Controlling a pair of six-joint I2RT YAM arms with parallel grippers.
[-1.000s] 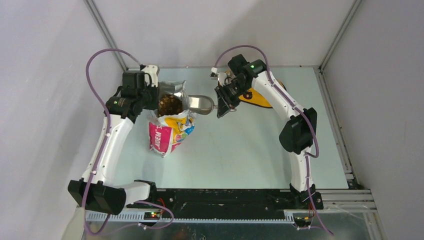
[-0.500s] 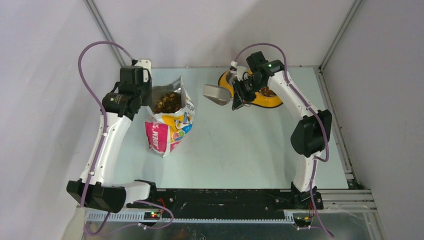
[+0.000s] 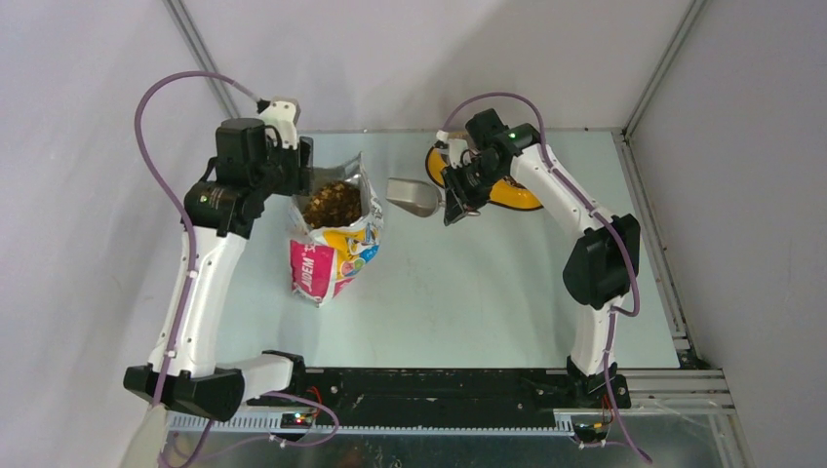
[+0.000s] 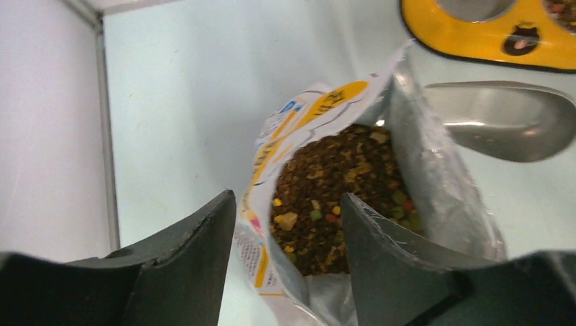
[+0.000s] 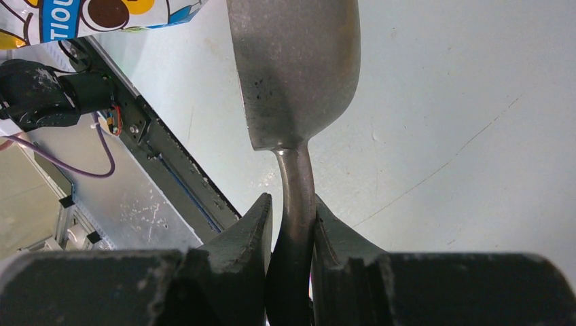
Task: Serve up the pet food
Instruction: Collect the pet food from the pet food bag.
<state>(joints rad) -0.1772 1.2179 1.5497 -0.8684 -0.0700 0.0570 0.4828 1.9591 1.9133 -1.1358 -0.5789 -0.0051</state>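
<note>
**Hazards.** The bag point(image 3: 332, 255) stands upright with nothing clamping it. The left gripper point(image 4: 287, 204) is spread wide, one finger outside the near rim and the other over the open mouth, and it pinches nothing. If the scoop point(image 3: 413, 197) enters from 3 o'clock and pushes the foil wall, the bag could fold or tip toward 9 o'clock. That would spill the pet food point(image 4: 333, 183), which sits heaped inside the bag just below the rim.

The right gripper point(image 5: 292, 199) is clamped tight on the scoop's thin handle only. A loaded bowl could twist in that narrow hold. The bowl looks empty in the left wrist view.

Any carry to the feeder point(image 3: 515, 198) crosses bare table point(image 3: 468, 292), so loose kibble could drop short. One feeder bowl seems to hold some pieces, but only its corner is in view.

**Pose.** The left arm rises from its base at 7 o'clock, with the wrist bent down over the bag's 9 o'clock rim. The right arm arches from 5 o'clock with the elbow out at 3 o'clock. Its forearm folds back over the feeder's near end. The scoop points toward 9 o'clock, just beside the bag mouth and not touching it.
</note>
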